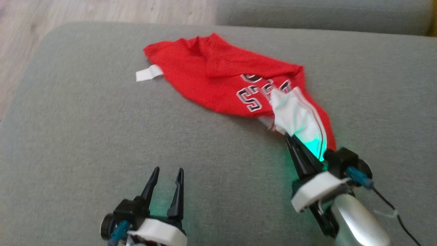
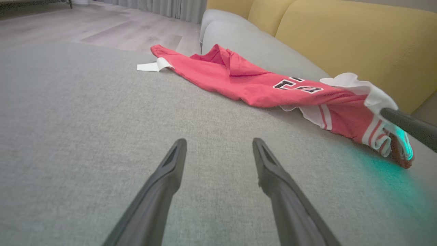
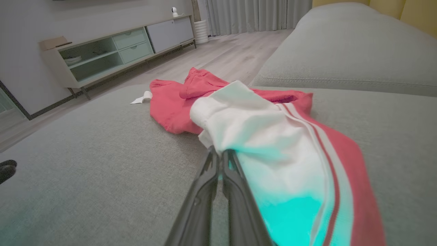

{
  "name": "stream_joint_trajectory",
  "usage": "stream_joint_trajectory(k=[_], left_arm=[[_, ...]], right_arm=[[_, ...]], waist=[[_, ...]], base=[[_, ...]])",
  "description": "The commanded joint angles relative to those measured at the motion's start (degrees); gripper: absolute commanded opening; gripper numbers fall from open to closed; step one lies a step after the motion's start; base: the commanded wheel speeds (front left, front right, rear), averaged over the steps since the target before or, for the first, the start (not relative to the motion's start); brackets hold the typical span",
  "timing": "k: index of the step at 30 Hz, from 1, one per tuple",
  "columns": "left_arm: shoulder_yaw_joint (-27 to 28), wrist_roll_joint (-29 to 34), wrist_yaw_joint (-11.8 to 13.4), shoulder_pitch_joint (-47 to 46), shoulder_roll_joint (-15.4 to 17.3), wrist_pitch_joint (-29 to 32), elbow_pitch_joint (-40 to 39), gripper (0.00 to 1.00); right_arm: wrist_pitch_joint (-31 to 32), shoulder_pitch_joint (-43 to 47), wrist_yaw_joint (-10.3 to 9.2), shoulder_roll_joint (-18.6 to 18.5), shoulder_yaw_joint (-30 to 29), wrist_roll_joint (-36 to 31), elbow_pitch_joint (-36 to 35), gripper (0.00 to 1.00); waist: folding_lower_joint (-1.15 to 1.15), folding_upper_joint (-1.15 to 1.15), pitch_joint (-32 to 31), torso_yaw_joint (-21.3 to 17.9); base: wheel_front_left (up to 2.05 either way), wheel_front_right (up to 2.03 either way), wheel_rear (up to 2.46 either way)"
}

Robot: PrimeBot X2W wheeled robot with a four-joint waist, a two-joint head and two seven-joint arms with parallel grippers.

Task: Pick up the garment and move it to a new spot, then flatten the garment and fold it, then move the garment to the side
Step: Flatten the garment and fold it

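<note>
A red garment (image 1: 218, 78) with white trim and dark lettering lies crumpled across the far middle of the grey sofa seat (image 1: 85, 130). Its white-and-striped end (image 1: 297, 116) is lifted slightly at the near right. My right gripper (image 1: 288, 136) is shut, its fingertips pinching that white end (image 3: 245, 126); the cloth drapes over the right side of the fingers (image 3: 239, 184). My left gripper (image 1: 168, 171) stands open above bare cushion at the near left, well apart from the garment (image 2: 239, 82). Nothing lies between its fingers (image 2: 218, 143).
A white tag (image 1: 148, 72) sticks out of the garment's far left edge. A second grey cushion (image 1: 324, 13) adjoins at the back, with yellow back cushions (image 2: 341, 37) behind. Wood floor (image 1: 68, 13) lies past the seat's left edge, and a low cabinet (image 3: 112, 51) stands across the room.
</note>
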Motion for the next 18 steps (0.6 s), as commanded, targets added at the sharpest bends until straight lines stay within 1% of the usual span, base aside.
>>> stream_joint_trajectory(k=[1, 4, 7, 11, 12, 16, 17, 18], left_arm=[[2.44, 0.47, -0.26, 0.13, 0.01, -0.55, -0.99, 1.00], [3.09, 0.55, -0.58, 0.87, 0.01, -0.55, -0.86, 1.00], [3.76, 0.61, -0.79, 1.50, 0.01, -0.55, -0.59, 1.00], [4.43, 0.78, -1.07, 1.98, 0.01, -0.55, -0.38, 1.00], [4.43, 0.78, -1.07, 1.98, 0.01, -0.55, -0.38, 1.00], [4.96, 1.05, -1.17, 1.76, 0.01, -0.55, -0.34, 1.00], [4.93, 1.01, -1.17, 1.48, 0.01, -0.55, -0.34, 1.00], [4.82, 0.96, -1.16, 1.06, 0.01, -0.55, -0.37, 1.00]], right_arm=[[-0.22, 0.93, 0.39, -1.03, 1.48, 0.71, -3.36, 0.00], [-0.22, 4.02, 0.39, -2.86, 3.39, 2.14, -5.79, 0.00], [-0.22, 6.54, 0.39, -4.58, 3.95, 2.94, -5.51, 0.00], [-0.22, 8.91, 0.39, -6.63, 1.73, 3.69, -3.55, 0.00], [-0.22, 8.91, 0.39, -6.63, 1.73, 3.69, -3.55, 0.00], [-0.22, 9.46, 0.39, -8.96, -2.66, 3.18, -2.71, 0.00], [-0.22, 9.24, 0.39, -9.16, -3.73, 3.20, -2.78, 0.25], [-0.22, 8.81, 0.39, -9.29, -4.60, 3.16, -3.03, 0.95]], waist=[[0.00, 0.00, -2.73, -2.56], [0.00, 0.00, -4.36, -4.06], [0.00, 0.00, -5.41, -5.20], [0.00, 0.00, -6.05, -6.22], [0.00, 0.00, -6.05, -6.22], [0.00, 0.00, -5.46, -7.09], [0.00, 0.00, -5.17, -7.30], [0.00, 0.00, -4.70, -7.53]], base=[[0.00, 0.00, 0.00], [0.00, 0.00, 0.00], [0.00, 0.00, 0.00], [0.00, 0.00, 0.00], [0.00, 0.00, 0.00], [0.00, 0.00, 0.00], [0.00, 0.00, 0.00], [0.00, 0.00, 0.00]])
